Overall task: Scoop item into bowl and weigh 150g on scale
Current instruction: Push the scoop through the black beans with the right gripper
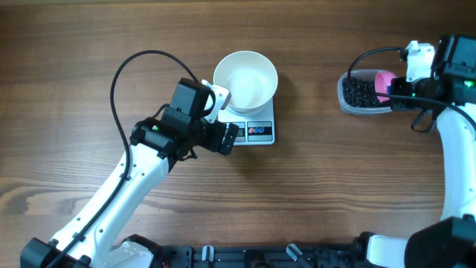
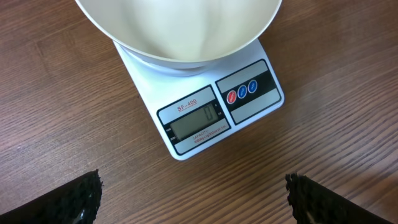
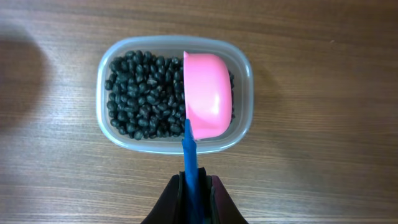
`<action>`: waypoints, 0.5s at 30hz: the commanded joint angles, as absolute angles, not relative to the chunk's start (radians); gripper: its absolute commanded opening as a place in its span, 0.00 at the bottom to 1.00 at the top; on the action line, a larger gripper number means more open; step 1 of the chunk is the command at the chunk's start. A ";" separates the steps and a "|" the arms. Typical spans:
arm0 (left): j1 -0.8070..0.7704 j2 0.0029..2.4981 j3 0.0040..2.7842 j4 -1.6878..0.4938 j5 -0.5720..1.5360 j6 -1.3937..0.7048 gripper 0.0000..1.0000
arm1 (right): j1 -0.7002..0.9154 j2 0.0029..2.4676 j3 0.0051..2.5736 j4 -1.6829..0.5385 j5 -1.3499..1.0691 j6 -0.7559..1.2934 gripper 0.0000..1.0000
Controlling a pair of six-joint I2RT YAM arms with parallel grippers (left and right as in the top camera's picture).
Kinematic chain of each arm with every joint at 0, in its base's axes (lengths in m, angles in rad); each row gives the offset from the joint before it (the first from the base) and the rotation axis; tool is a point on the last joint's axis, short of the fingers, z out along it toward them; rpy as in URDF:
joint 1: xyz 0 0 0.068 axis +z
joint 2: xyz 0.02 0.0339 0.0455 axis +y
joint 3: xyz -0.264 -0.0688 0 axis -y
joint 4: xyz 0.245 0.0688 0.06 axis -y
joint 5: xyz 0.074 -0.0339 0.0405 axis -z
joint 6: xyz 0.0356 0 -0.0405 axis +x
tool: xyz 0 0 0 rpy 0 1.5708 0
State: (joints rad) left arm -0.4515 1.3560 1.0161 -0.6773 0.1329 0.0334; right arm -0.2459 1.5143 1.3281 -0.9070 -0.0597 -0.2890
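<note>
The white bowl [image 1: 245, 80] [image 2: 177, 31] stands empty on the white scale [image 1: 253, 131] [image 2: 205, 118], whose display reads 0. My left gripper [image 1: 230, 138] [image 2: 194, 193] hovers open just in front of the scale's display edge, nothing between its fingers. At the right, the black beans [image 1: 361, 93] [image 3: 143, 93] fill a clear plastic tub [image 1: 344, 103] [image 3: 106, 134]. My right gripper [image 1: 398, 91] [image 3: 196, 186] is shut on the blue handle [image 3: 189, 155] of a pink scoop [image 1: 384, 82] [image 3: 208, 93], which lies turned on its side over the beans.
Bare wooden tabletop surrounds the scale and the tub. The left arm's black cable [image 1: 123, 71] loops over the table to the left of the bowl. Dark rails [image 1: 253, 257] run along the front edge.
</note>
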 commanded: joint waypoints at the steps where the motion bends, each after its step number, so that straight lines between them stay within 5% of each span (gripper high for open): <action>1: -0.447 1.346 1.032 -0.677 0.152 0.048 1.00 | -0.249 1.551 1.314 -0.896 -0.067 -0.310 0.04; 15: -0.447 1.346 1.032 -0.677 0.152 0.048 1.00 | -0.233 1.644 1.314 -0.900 -0.091 -0.279 0.04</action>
State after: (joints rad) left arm -0.4515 1.3560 1.0161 -0.6773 0.1329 0.0334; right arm -0.2436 1.6054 1.3281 -0.8909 -0.0666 -0.2897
